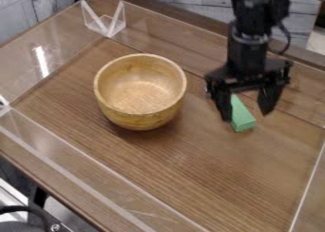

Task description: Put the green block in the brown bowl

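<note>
The green block lies flat on the wooden table, to the right of the brown bowl. My gripper points straight down over the block, open, one finger on each side of it, fingertips close to the table. The black hand hides the block's far half. The bowl stands upright with nothing in it.
Clear plastic walls fence the table at the back left and along the front edge. The robot arm rises at the back right.
</note>
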{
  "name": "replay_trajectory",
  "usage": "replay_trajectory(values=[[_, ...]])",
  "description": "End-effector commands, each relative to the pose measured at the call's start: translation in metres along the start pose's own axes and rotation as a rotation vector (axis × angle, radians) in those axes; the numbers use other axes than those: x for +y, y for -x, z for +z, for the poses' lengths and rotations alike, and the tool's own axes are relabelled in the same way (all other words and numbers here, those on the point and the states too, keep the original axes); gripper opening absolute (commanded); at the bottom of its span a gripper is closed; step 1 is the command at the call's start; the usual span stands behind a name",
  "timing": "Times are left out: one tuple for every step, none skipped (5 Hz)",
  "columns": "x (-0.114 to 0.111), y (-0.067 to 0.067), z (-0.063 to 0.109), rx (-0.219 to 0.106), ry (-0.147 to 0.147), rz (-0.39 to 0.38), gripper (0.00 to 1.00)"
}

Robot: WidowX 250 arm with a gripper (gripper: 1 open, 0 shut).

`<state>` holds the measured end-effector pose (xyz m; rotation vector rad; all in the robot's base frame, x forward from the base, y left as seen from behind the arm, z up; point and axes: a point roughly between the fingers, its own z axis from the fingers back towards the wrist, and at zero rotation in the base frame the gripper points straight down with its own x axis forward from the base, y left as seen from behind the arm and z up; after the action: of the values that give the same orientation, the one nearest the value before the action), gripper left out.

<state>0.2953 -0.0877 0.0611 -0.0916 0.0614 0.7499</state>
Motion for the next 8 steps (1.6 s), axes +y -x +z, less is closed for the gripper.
replay_trajectory(values=[[-0.014,-0.005,0.0,-0.032,0.054,0.024,1.0],[-0.017,-0.011,-0.008,-0.034,0.064,0.042,1.0],[-0.019,-0.016,-0.014,-0.034,0.069,0.056,1.0],[-0.02,-0.02,-0.019,-0.034,0.071,0.065,1.0],[-0.02,-0.022,-0.023,-0.033,0.071,0.069,1.0],[-0.02,-0.023,-0.027,-0.03,0.066,0.064,0.0],[-0.019,-0.024,-0.03,-0.025,0.058,0.058,0.0],[-0.017,-0.025,-0.031,-0.016,0.041,0.049,0.0]])
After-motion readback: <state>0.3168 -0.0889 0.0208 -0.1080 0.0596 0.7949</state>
